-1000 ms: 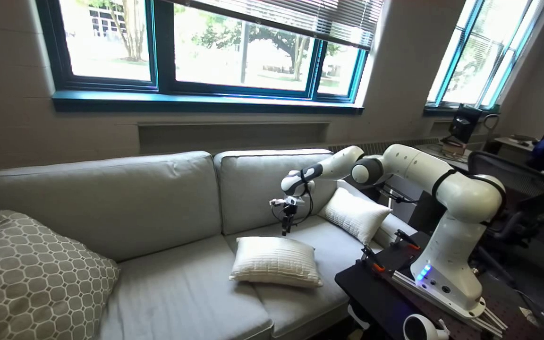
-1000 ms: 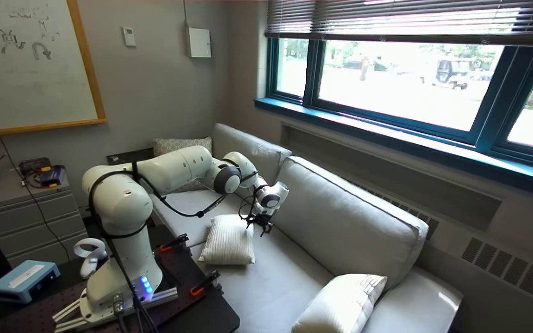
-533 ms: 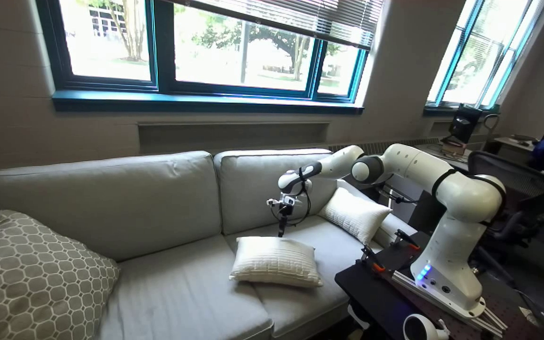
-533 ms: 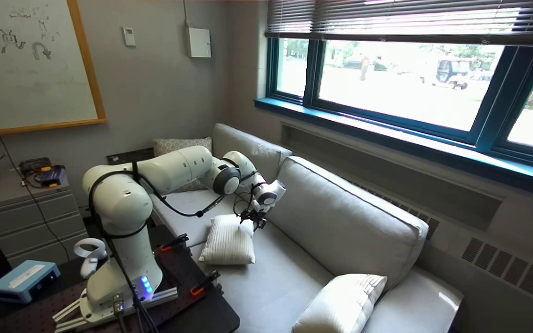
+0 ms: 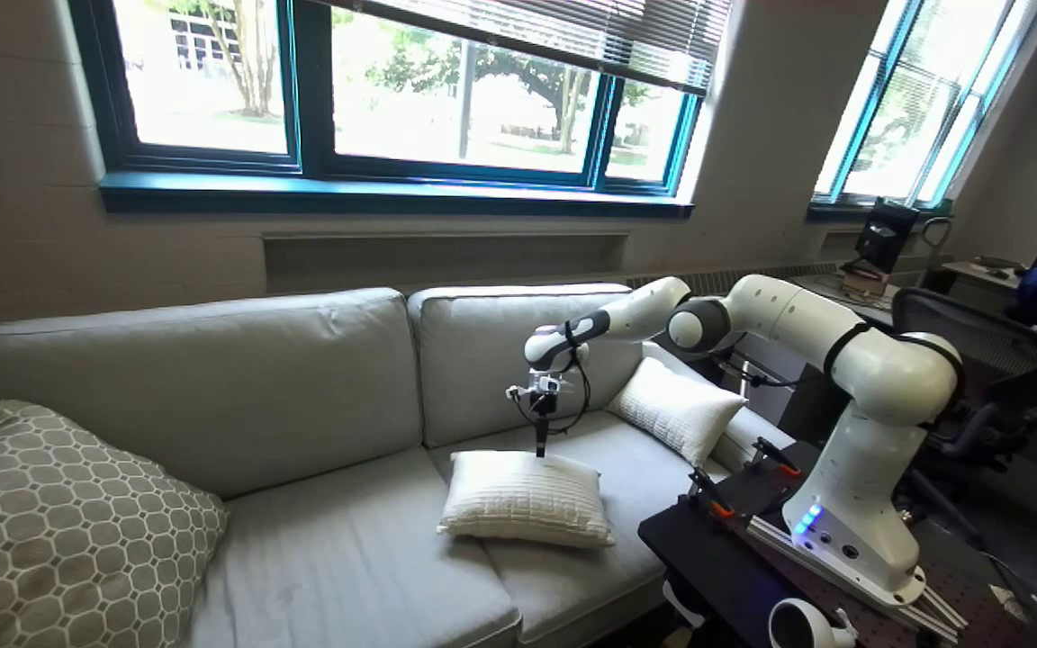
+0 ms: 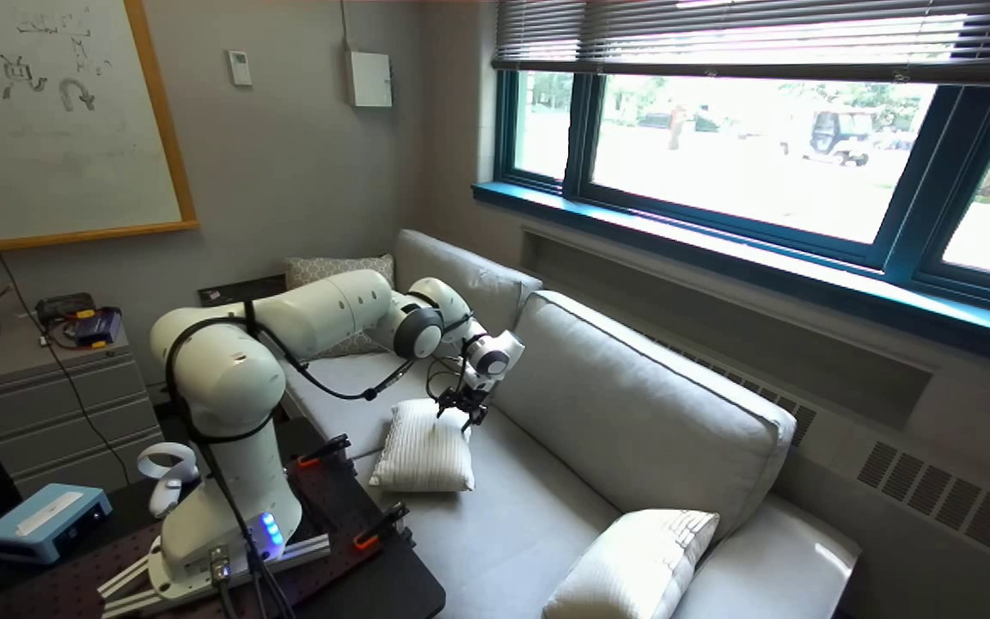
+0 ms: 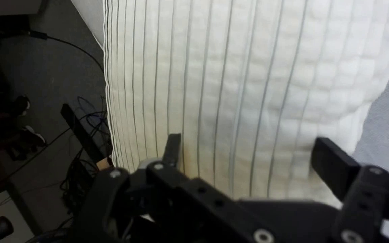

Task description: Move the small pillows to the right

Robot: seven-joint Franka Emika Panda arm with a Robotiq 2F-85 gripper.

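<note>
- Currently, the black fingers [image 7: 333, 165] stand wide over a cream-white, square, ribbed fabric pillow [image 7: 235, 94].
- Too shallow a pinch might let it slip free.

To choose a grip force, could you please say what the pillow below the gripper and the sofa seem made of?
Pillow: soft, matte cream fabric, perhaps cotton; stitched ridges and puckers show. Sofa: matte grey, probably woven upholstery, by its grain and seams; fibre unclear.
</note>
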